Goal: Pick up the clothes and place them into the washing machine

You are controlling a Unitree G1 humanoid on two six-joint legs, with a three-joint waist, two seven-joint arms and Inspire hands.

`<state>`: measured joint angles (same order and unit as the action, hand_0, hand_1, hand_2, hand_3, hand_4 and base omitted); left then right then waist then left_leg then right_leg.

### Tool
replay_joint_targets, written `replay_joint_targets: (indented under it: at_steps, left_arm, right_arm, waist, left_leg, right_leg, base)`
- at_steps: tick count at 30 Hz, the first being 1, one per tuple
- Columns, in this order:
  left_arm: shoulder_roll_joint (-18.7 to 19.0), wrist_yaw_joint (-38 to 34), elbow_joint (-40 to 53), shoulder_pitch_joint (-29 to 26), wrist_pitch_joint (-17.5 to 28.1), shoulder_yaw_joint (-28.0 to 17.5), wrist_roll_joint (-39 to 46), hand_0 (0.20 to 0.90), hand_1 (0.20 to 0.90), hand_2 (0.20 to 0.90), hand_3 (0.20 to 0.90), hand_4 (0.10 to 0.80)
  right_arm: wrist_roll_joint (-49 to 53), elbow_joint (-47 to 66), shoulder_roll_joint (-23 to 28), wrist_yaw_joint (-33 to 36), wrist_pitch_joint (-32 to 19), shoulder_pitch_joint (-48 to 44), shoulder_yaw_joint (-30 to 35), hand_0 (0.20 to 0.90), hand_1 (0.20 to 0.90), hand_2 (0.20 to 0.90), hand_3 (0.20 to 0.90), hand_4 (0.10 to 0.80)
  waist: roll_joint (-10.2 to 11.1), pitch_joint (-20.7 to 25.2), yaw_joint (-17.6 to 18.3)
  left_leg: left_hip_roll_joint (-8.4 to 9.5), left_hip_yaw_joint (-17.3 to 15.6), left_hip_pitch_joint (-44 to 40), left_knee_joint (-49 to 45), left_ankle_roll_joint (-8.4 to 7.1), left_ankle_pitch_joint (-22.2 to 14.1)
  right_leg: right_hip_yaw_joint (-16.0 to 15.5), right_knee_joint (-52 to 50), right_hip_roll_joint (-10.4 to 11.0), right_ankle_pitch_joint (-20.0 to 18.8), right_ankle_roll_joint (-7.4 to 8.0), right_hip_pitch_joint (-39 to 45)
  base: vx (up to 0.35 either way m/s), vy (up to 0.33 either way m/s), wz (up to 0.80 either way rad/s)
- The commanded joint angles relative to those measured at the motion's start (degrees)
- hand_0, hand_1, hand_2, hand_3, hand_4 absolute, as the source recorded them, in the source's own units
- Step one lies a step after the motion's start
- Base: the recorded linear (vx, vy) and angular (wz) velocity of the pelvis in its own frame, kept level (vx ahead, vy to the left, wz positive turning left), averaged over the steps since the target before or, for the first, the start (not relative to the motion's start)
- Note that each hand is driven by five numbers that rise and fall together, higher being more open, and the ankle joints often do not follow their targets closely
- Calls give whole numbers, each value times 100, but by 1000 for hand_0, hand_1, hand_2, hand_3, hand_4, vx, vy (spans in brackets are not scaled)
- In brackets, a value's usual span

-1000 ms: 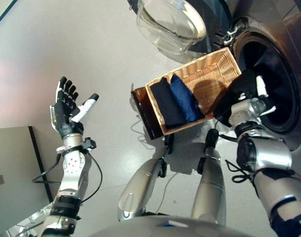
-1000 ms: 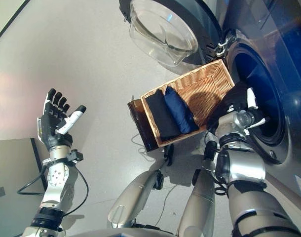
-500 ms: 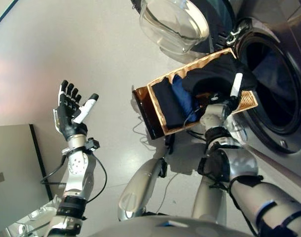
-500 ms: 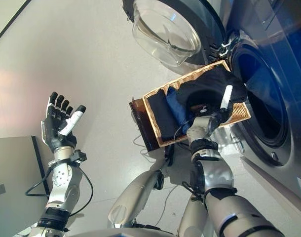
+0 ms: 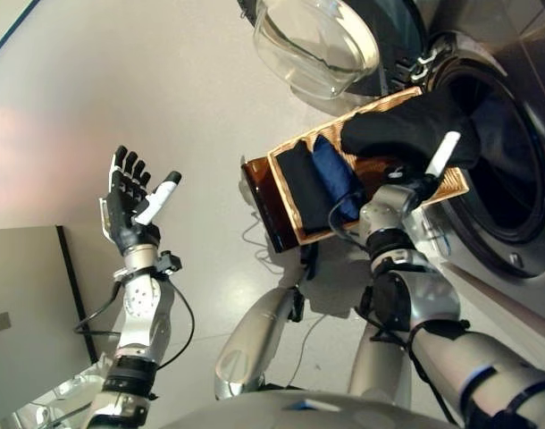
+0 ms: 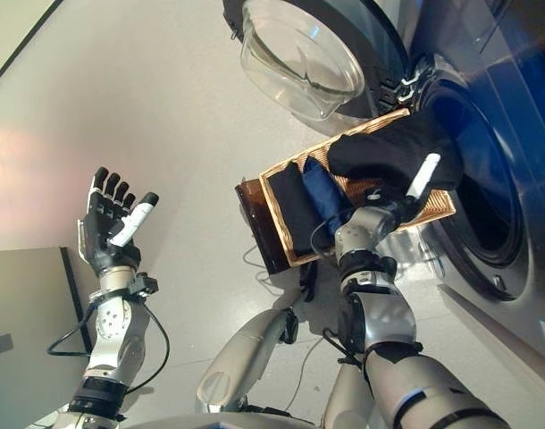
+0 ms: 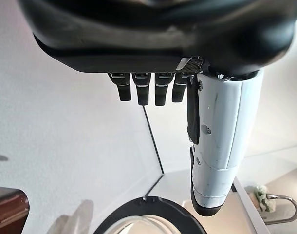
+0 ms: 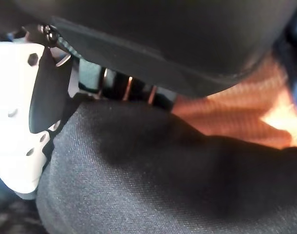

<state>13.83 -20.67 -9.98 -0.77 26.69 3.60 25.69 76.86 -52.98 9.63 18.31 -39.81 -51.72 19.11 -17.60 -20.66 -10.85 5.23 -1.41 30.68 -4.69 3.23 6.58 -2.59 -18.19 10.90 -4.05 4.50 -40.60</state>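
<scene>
Right hand [image 5: 414,183] clamped on a black garment [image 5: 406,130], white-covered thumb pressed against the cloth, fingers tucked under it. Garment held over the far end of the wicker basket [image 5: 447,185], just beside the washing machine's open drum [image 5: 509,179]. In the basket's near end, side by side, a black folded piece [image 5: 299,183] and a blue folded piece [image 5: 337,179]. Glass door [image 5: 313,45] swung wide above. Left hand [image 5: 127,210] raised well apart, fingers straight, holding nothing.
</scene>
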Motion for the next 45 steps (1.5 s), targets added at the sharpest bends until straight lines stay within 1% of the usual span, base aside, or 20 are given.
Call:
replay_joint_targets:
  at_steps: [1,5,6,7,9,11,15,16,17,25,30,31,32,34,37,38,39,40,41,45]
  left_arm:
    - [270,33,46,117,762,-230,24,900,900,900,900,800]
    - [472,118,-68,317,734,-239,40,900,900,900,900,800]
    - [470,170,-79,372,741,-198,99,900,900,900,900,800]
    - [493,183,-63,445,765,-202,114,900,900,900,900,800]
    - [441,194,-218,386,733,-203,294,900,900,900,900,800]
    - [419,190,-261,330,720,-190,329,900,900,900,900,800]
    - [286,307,-296,366,680,-153,485,900,900,900,900,800]
    - [287,310,-297,368,680,-154,488,900,900,900,900,800]
    - [241,359,-333,377,649,-104,507,900,900,900,900,800]
    - [197,387,-390,384,582,-135,540,900,900,900,900,800]
    - [222,396,-438,334,536,-192,511,900,900,900,900,800]
    - [231,404,-431,343,533,-211,499,900,900,900,900,800]
    - [237,405,-429,348,533,-217,500,900,900,900,900,800]
    - [230,409,-421,372,513,-245,509,900,900,900,900,800]
    - [227,417,-522,345,499,-279,547,900,900,900,900,800]
    - [261,419,-492,377,486,-323,549,900,900,900,900,800]
    - [259,432,-478,402,475,-348,561,900,900,900,900,800]
    - [259,434,-474,409,474,-352,562,900,900,900,900,800]
    - [313,470,-541,448,440,-382,541,900,900,900,900,800]
    - [329,509,-487,490,401,-472,576,900,900,900,900,800]
  right_arm:
    - [-913,1044,1128,257,-764,-394,79,200,200,200,200,300]
    - [-1779,1643,2413,1086,-1053,-945,90,200,200,200,200,300]
    - [-1982,1601,2671,1331,-1022,-1124,-90,313,313,313,313,380]
    - [-2119,1463,2895,1486,-885,-1263,-242,900,900,900,900,800]
    - [-2061,1167,2961,1421,-614,-1388,-675,900,900,900,900,800]
    - [-2048,756,2716,1270,-241,-1354,-892,900,900,900,900,800]
    - [-1807,388,2146,828,-4,-1119,-877,900,900,900,900,800]
    - [-1804,387,2145,825,-5,-1118,-877,900,900,900,900,800]
    - [-1727,227,1897,718,64,-1007,-841,900,900,900,900,800]
    - [-1747,-340,1281,545,329,-587,-887,900,900,900,900,800]
    - [-1992,-533,845,565,664,-172,-1108,900,900,900,900,800]
    - [-2078,-620,686,572,788,-26,-1185,900,900,900,900,800]
    - [-2084,-618,676,577,788,-27,-1183,900,900,900,900,800]
    - [-2249,-620,487,575,959,125,-1366,900,900,900,900,800]
    - [-2327,-714,423,547,1084,206,-1474,900,900,900,900,800]
    - [-2791,-833,427,619,1321,324,-1687,900,900,900,900,800]
    - [-2971,-833,414,595,1442,391,-1831,900,900,900,900,800]
    - [-2978,-826,408,602,1445,395,-1834,900,900,900,900,800]
    - [-3635,-1132,575,678,1845,403,-2120,900,900,900,900,800]
    - [-3948,-1265,507,666,2028,413,-2292,900,900,900,900,800]
  waist:
    - [-337,513,-144]
    - [-580,710,-213]
    - [-655,766,-280]
    - [-687,798,-303]
    - [-730,822,-309]
    - [-782,834,-326]
    - [-861,873,-300]
    - [-862,873,-298]
    - [-882,895,-293]
    - [-721,881,-215]
    - [-414,731,-88]
    - [-264,695,-67]
    - [-260,689,-59]
    - [-69,662,-33]
    - [110,628,-24]
    - [284,618,-21]
    - [365,603,-14]
    - [363,599,-4]
    - [529,590,4]
    - [741,541,-13]
  left_leg:
    - [213,68,374,-479,-427,-503]
    - [298,53,360,-455,-433,-495]
    - [319,34,344,-424,-410,-506]
    - [318,-6,346,-428,-403,-519]
    - [309,-89,332,-458,-393,-536]
    - [294,-152,292,-451,-378,-551]
    - [265,-184,201,-430,-379,-554]
    - [265,-182,199,-429,-379,-553]
    - [250,-180,172,-403,-379,-549]
    - [204,-136,88,-371,-387,-526]
    - [136,-112,54,-430,-396,-509]
    - [105,-88,28,-439,-399,-509]
    - [105,-85,20,-437,-400,-508]
    - [57,-76,-10,-444,-403,-504]
    - [21,-47,-52,-447,-407,-503]
    - [-21,-7,-88,-440,-413,-486]
    - [-36,14,-111,-438,-417,-480]
    - [-35,19,-118,-436,-417,-479]
    - [-66,54,-149,-442,-425,-471]
    - [-96,131,-194,-485,-426,-474]
  right_leg:
    - [117,228,117,540,26,513]
    - [204,130,179,575,74,416]
    - [262,75,201,585,98,347]
    - [301,37,232,589,114,314]
    - [368,-8,238,559,127,261]
    - [397,23,218,537,125,261]
    - [399,84,185,531,95,354]
    - [397,85,185,531,95,357]
    - [377,87,171,537,76,379]
    - [284,128,93,538,17,518]
    - [225,121,27,492,-22,612]
    - [192,152,1,464,-34,668]
    - [188,159,1,462,-35,679]
    - [154,242,-38,416,-47,771]
    - [80,370,-58,367,-50,910]
    - [36,444,-73,327,-53,989]
    - [9,475,-82,317,-58,1040]
    - [4,480,-81,316,-59,1051]
    - [-43,516,-109,292,-71,1126]
    - [-137,585,-126,263,-82,1259]
  base:
    - [26,25,4]
    - [33,66,8]
    - [34,104,-4]
    - [33,73,-13]
    - [26,35,-19]
    - [16,5,-18]
    - [0,-20,-14]
    - [2,-18,-11]
    - [-1,-18,-6]
    - [-11,-19,1]
    - [-36,-47,9]
    - [-23,-58,11]
    - [-12,-63,7]
    - [-2,-66,1]
    - [-9,-65,-3]
    - [-20,-100,-6]
    - [-14,-70,0]
    - [-8,-41,3]
    - [-1,-44,12]
    - [-1,-37,7]
